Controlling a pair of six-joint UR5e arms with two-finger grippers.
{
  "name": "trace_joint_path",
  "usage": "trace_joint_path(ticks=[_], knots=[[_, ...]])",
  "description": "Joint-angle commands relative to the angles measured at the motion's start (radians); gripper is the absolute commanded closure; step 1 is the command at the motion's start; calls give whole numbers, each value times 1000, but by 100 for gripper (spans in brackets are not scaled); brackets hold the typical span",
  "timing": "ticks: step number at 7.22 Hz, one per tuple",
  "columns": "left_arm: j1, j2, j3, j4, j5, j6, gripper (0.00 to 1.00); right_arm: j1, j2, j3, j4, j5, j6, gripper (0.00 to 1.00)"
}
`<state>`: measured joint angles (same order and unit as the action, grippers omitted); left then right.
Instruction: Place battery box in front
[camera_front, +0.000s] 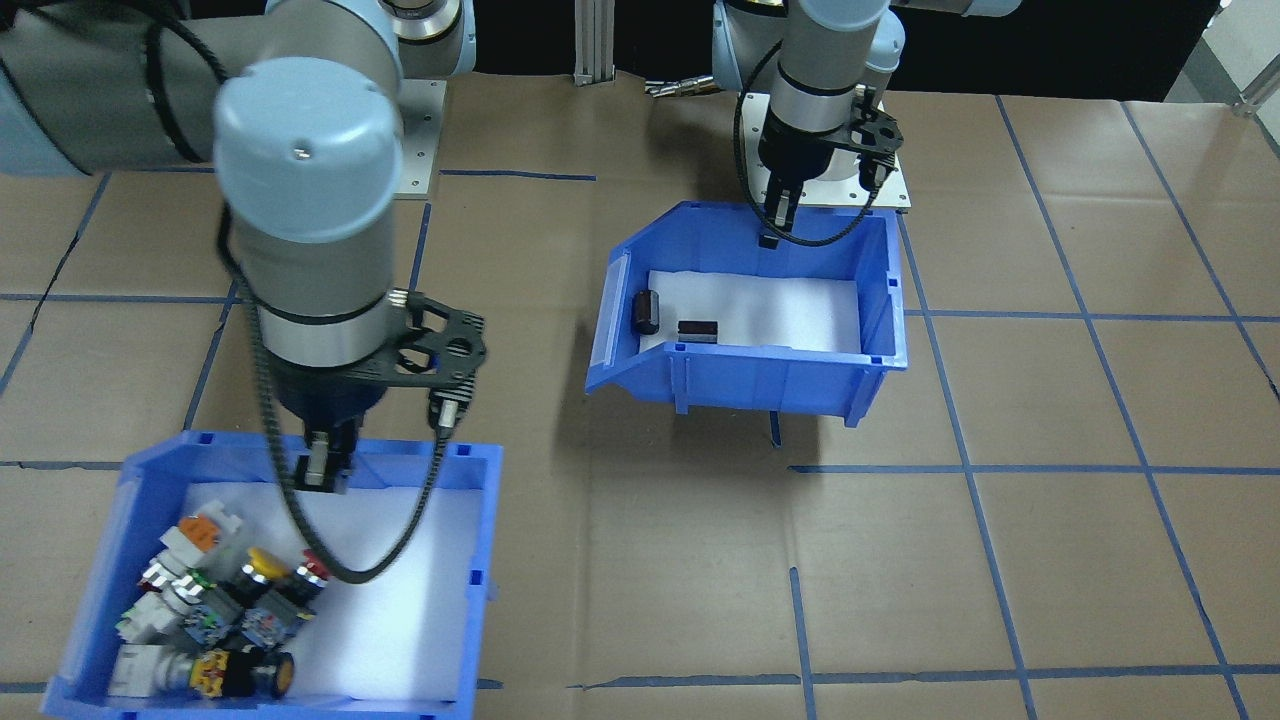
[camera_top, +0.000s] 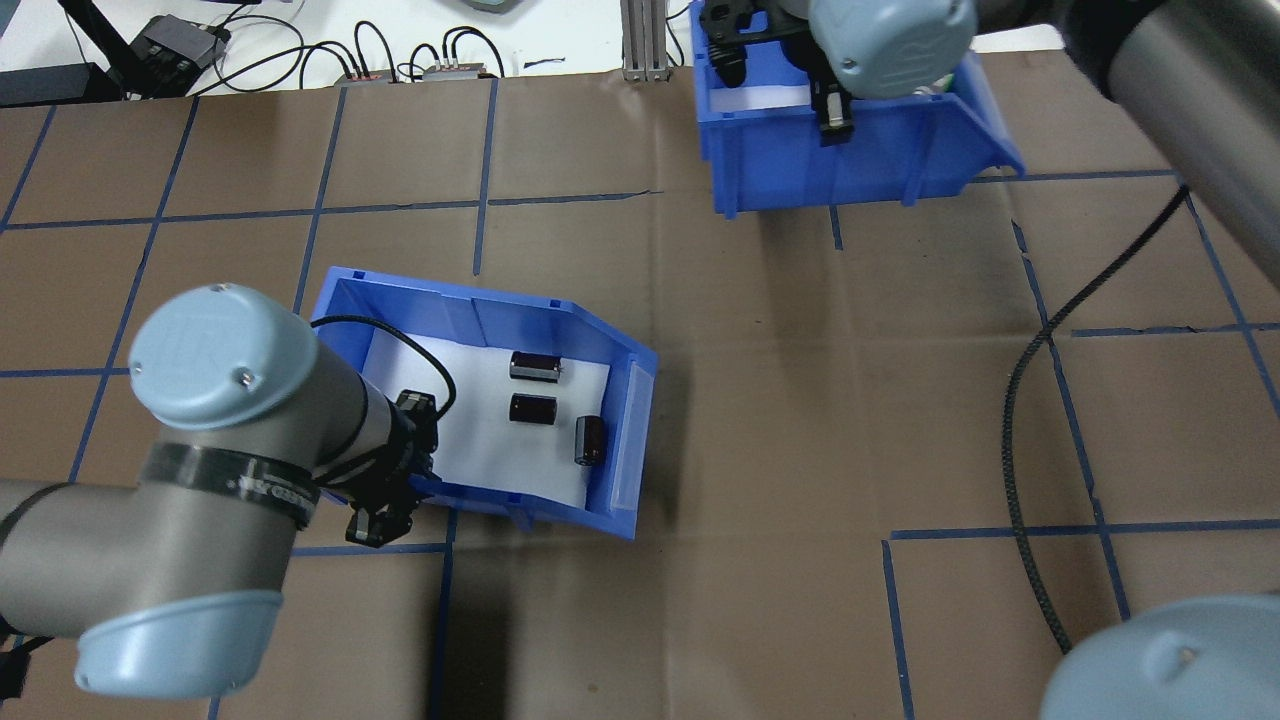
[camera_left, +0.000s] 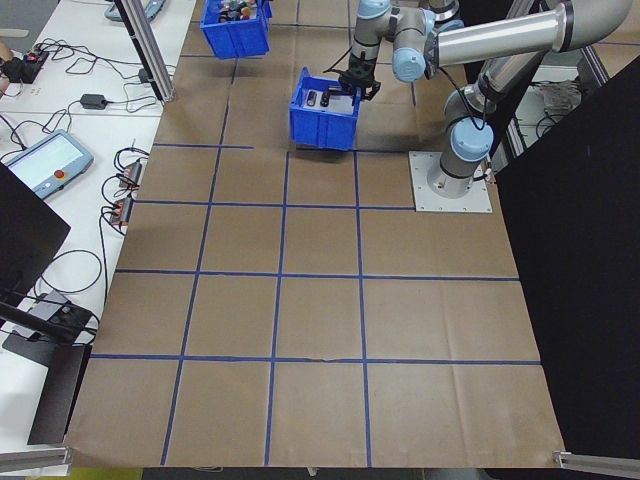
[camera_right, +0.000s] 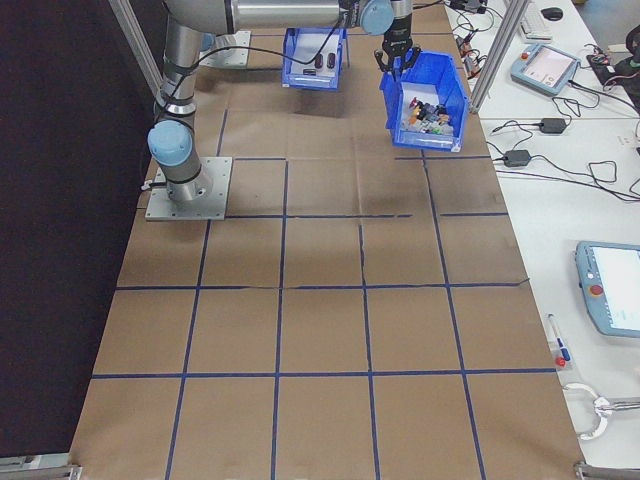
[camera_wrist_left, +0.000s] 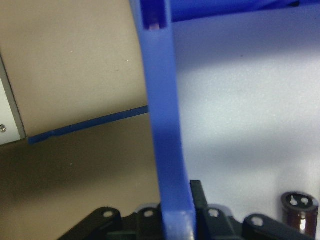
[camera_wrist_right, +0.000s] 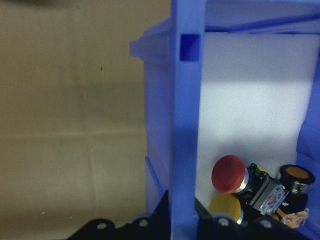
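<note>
The battery box (camera_top: 480, 400) is clamped by its back wall in the left gripper (camera_front: 778, 215), jaws closed astride the rim, box apparently lifted clear of the table. Its sloped open side points toward the table centre. The switch bin (camera_front: 300, 570) is gripped likewise by the right gripper (camera_front: 322, 470), farther out.

Hand (camera_wrist_right: 182, 220) straddles switch bin's wall (camera_wrist_right: 186, 125).

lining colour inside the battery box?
White foam, lining the blue battery box under the dark cylinders. Clearest in the overhead exterior view.
</note>
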<state>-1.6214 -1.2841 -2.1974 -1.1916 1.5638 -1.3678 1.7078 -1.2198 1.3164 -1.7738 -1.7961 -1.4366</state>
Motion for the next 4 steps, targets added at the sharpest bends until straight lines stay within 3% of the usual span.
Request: trace_joint_path(ticks=[1,3,4], knots=[[118,-146,112,15,-56,119,100,-161,-136,165,-32,18,-164,100],[106,-350,314,3,-157,107,100,-252,-236,303,-100,62,-264,100],[92,-419,377,16,-166,102,100,-293,-280,370,-137,95,-304,100]])
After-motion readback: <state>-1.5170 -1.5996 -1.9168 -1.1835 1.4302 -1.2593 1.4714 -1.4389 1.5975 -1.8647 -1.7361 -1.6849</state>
